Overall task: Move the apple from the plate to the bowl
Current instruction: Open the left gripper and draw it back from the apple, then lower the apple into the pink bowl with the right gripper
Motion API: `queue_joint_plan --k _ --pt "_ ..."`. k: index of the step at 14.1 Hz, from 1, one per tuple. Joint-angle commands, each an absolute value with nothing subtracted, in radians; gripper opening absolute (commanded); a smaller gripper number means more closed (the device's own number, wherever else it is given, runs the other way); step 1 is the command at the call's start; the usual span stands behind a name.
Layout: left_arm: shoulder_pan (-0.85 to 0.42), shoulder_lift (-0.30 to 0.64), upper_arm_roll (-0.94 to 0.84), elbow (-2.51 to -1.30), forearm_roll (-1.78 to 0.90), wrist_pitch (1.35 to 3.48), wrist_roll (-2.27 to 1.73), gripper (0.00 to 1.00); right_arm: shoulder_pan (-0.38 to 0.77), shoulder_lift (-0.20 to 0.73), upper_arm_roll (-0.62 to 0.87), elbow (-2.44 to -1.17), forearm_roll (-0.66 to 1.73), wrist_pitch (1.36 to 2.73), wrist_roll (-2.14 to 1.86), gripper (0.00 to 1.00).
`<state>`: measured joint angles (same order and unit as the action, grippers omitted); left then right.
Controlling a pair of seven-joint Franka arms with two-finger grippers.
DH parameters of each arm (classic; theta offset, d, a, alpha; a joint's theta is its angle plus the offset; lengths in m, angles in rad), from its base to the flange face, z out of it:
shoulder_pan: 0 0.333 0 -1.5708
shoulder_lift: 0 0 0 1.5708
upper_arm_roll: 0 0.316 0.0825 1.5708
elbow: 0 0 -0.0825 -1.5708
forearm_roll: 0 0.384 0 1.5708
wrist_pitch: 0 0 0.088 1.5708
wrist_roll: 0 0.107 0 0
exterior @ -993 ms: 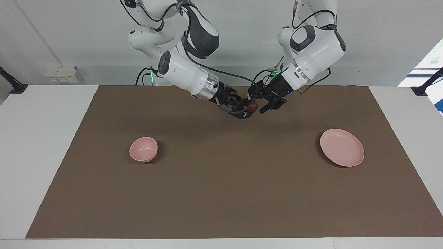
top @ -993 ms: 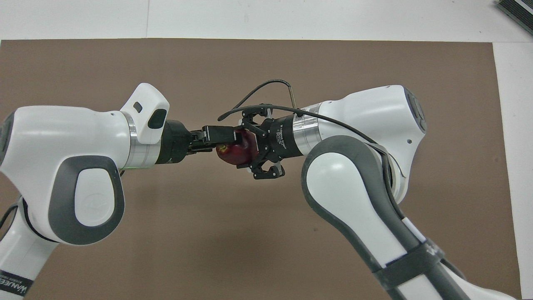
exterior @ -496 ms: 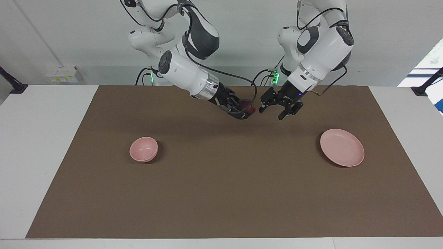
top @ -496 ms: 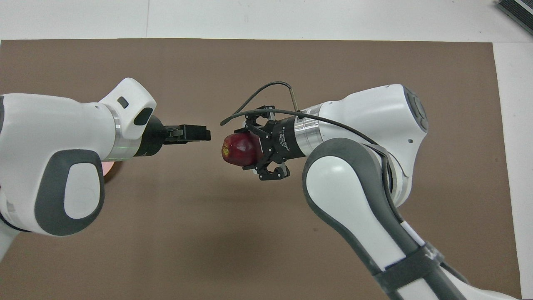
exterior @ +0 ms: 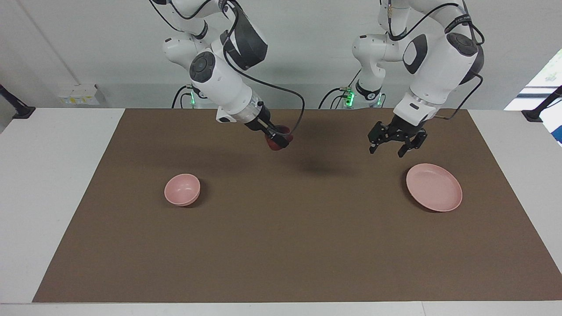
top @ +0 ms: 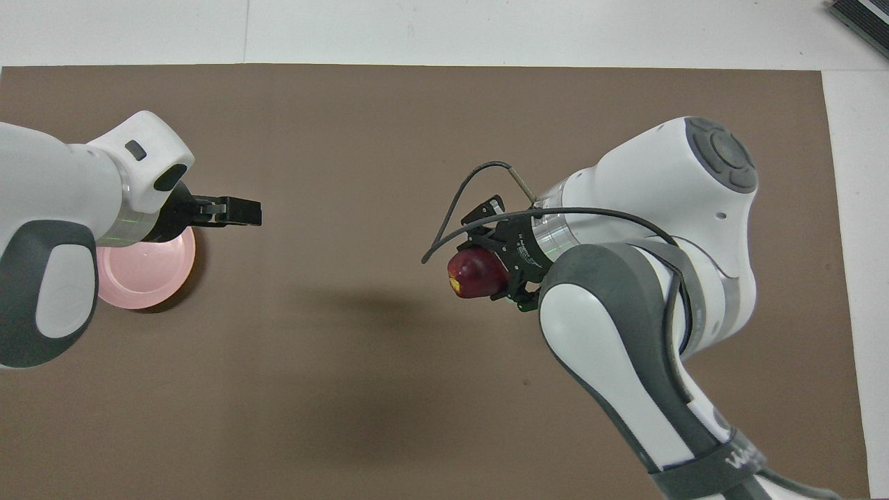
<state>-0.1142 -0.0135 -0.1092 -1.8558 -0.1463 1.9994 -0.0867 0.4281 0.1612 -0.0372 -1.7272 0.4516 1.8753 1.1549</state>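
Observation:
The dark red apple is held in my right gripper, which is shut on it in the air over the brown mat, between the bowl and the plate. It also shows in the overhead view in that gripper. The small pink bowl stands empty toward the right arm's end; my right arm hides it in the overhead view. The wide pink plate lies empty toward the left arm's end, partly covered in the overhead view. My left gripper is open and empty, raised above the mat beside the plate.
The brown mat covers most of the white table. A dark object lies at the table's corner farthest from the robots at the right arm's end.
My left gripper let go of the apple and drew back toward the plate. My right gripper, holding the apple, has swung toward the bowl's end of the table.

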Motion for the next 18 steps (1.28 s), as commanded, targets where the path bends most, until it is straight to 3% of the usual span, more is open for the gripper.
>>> queue_joint_plan --k 1,9,11,13,18 --pt "-0.071 -0.021 -0.115 -1.818 -0.106 1.93 -0.045 1.0 0.387 0.132 -0.032 -1.755 0.298 1.841 1.001 0.0" --pt "-0.041 -0.055 -0.06 -1.665 -0.081 1.686 0.06 1.0 0.074 0.104 -0.032 -1.876 0.16 1.87 0.335 0.0" --pt "-0.043 -0.054 -0.058 -1.632 -0.045 1.652 0.069 1.0 0.016 0.124 -0.032 -1.896 0.143 1.943 0.215 0.0" --pt "-0.04 -0.048 -0.057 -1.608 0.004 1.635 0.093 1.0 -0.021 0.172 -0.031 -1.904 0.138 2.035 0.141 0.0" --pt "-0.038 0.011 -0.009 -1.507 0.002 1.537 0.133 1.0 -0.005 0.225 -0.029 -1.893 0.138 2.12 0.155 0.0"
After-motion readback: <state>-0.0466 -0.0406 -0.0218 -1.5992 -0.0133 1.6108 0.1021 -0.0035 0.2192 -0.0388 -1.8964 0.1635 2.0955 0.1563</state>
